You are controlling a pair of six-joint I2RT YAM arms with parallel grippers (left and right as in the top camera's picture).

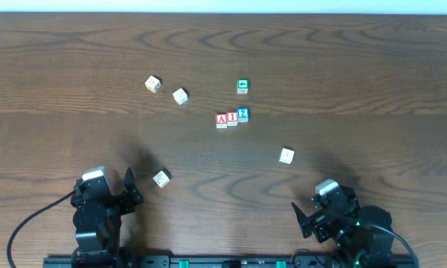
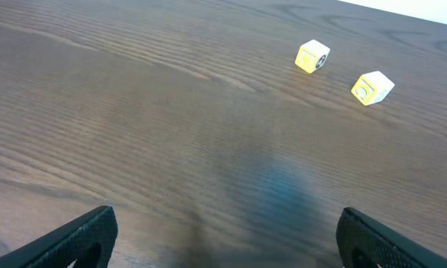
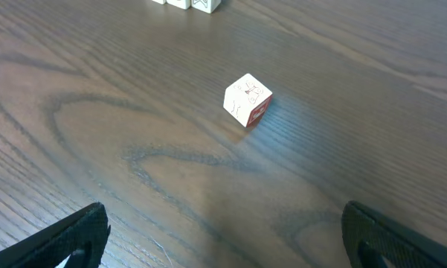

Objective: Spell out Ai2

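The A block point(image 1: 222, 120), I block point(image 1: 232, 117) and blue 2 block point(image 1: 243, 114) sit touching in a row near the middle of the wooden table point(image 1: 372, 89). The left gripper point(image 1: 131, 189) and right gripper point(image 1: 303, 218) rest at the near edge, well apart from the row. Both have their fingers spread wide and hold nothing.

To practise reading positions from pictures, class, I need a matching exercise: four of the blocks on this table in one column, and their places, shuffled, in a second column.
Things
1. A block
2. 2 block
3. green block
4. white block with a red side

Places
a. right end of the row of three
b. alone, just beyond the row, farther from the robot
c. left end of the row of three
d. alone, nearer the robot than the row, off to its right

Pairs: 1-c, 2-a, 3-b, 4-d
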